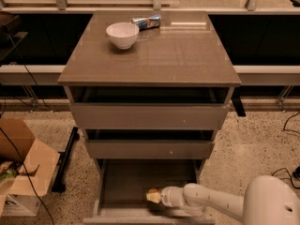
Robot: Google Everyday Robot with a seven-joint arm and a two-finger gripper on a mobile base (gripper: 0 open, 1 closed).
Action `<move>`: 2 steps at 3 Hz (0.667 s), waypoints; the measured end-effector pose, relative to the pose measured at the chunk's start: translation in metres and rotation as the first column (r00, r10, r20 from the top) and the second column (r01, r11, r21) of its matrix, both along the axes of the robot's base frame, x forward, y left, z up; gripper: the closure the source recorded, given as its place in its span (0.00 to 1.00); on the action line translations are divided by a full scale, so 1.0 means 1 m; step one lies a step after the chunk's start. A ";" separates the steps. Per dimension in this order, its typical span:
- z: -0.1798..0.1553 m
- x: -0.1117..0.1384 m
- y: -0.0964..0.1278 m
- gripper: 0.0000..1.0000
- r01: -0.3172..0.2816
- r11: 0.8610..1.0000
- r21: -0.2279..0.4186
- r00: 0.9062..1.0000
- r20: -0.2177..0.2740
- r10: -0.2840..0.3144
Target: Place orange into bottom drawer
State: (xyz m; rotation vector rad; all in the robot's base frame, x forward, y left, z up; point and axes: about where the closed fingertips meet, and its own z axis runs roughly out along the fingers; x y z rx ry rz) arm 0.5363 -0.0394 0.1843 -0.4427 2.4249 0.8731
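Bottom drawer is open at the lower middle of the frame. The orange is low over its floor near the front, pinched in the gripper. The white arm reaches in almost flat from the lower right corner, wrist pointing left.

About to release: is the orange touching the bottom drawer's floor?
Cannot tell. In the camera view the orange sits at the tip of the gripper, inside the open bottom drawer, and its underside is hidden.
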 end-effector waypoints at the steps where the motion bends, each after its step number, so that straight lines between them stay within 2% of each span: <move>1: -0.026 -0.001 -0.004 0.45 0.054 0.998 -0.029 0.998 -0.019 -0.055; 2: -0.037 -0.001 -0.006 0.22 0.094 0.994 -0.059 0.995 -0.017 -0.095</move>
